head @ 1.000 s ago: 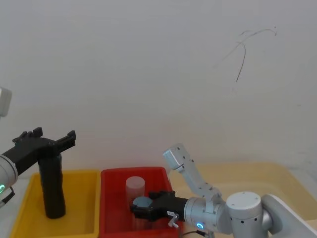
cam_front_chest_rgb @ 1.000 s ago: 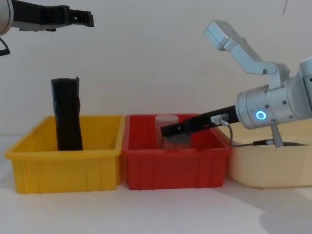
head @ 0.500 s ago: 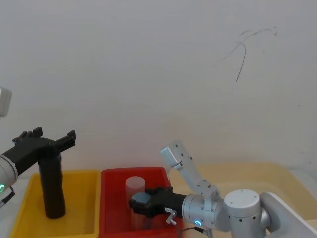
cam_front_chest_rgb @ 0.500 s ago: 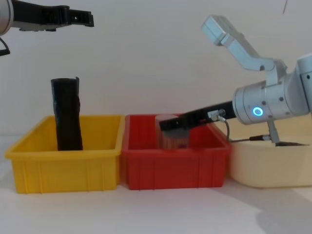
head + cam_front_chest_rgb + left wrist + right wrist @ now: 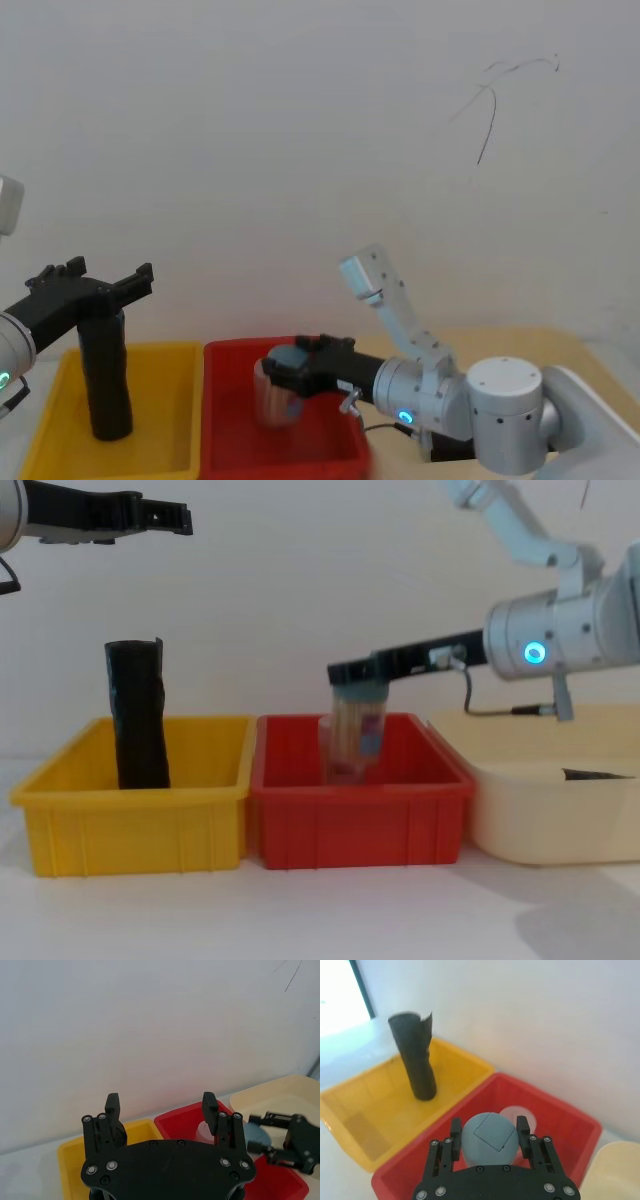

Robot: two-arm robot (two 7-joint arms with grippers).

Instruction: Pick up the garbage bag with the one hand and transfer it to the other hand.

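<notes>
While right gripper (image 5: 352, 672) clamps grey-lidded jar (image 5: 488, 1138) over red bin (image 5: 360, 815), left gripper (image 5: 160, 1106) gapes wide.

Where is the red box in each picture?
Head view: the red bin sits low in the middle, beside the yellow bin.
Chest view: centre, between the yellow bin and the cream tub.
Left wrist view: beyond the left gripper, at.
Right wrist view: below the right gripper and its jar, at.
Shared landmark: the yellow bin next to it.
</notes>
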